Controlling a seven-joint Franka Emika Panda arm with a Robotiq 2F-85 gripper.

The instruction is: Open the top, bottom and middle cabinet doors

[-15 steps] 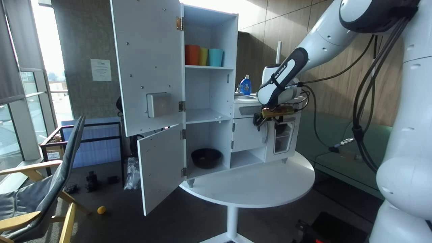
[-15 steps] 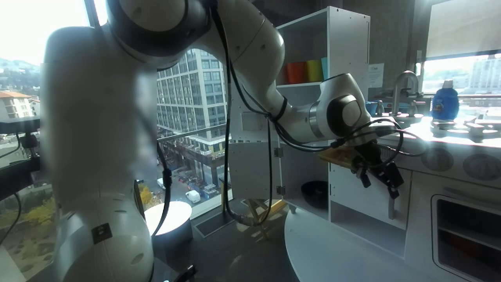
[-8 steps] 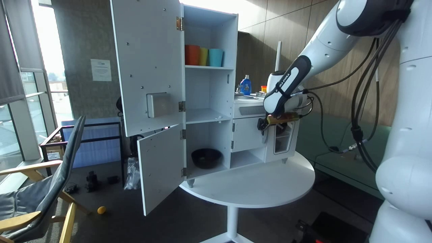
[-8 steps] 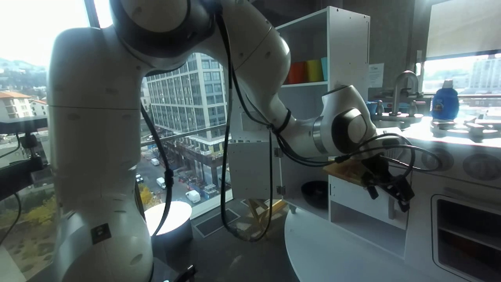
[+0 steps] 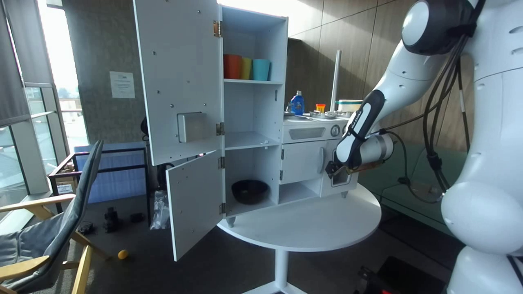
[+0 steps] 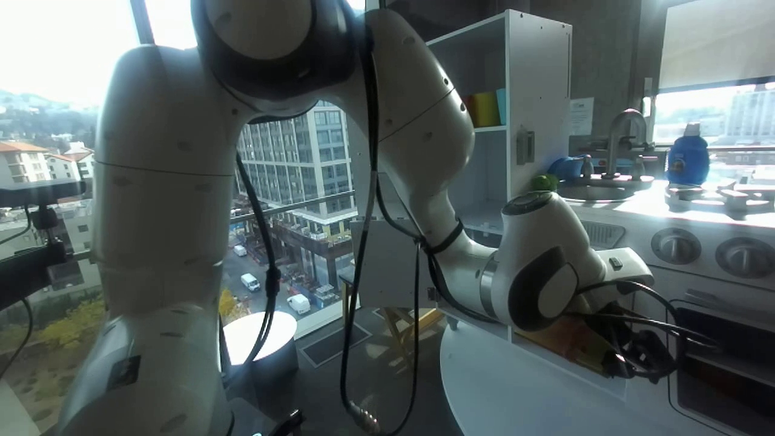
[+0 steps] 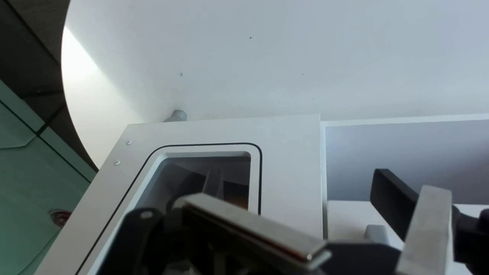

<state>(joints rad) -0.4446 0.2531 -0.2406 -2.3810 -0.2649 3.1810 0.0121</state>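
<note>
Gripper [image 5: 331,169], black and two-fingered, hangs before the windowed white oven front [image 7: 288,172], jaws clearly parted, holding nothing I can see; near it the small square white door [image 5: 300,163] with a curved grey handle [image 5: 321,160] is closed, while the tall white upper door [image 5: 179,77] and shorter white lower door [image 5: 196,202] stand swung wide

in an exterior view, a yellow cup [image 5: 246,68] stands between an orange cup [image 5: 232,66] and a light-blue cup [image 5: 261,70], with a black bowl [image 5: 250,192] well below them. a blue bottle [image 5: 297,104] stands upright near a small orange container [image 5: 320,108]. a yellow ball [image 5: 123,254] lies on the dark floor [image 5: 143,261] near a chair [image 5: 72,216] with wooden arms. a white sheet of paper [image 5: 122,84] hangs on the grey wall [image 5: 106,41] beside a window [image 5: 59,49].
</note>
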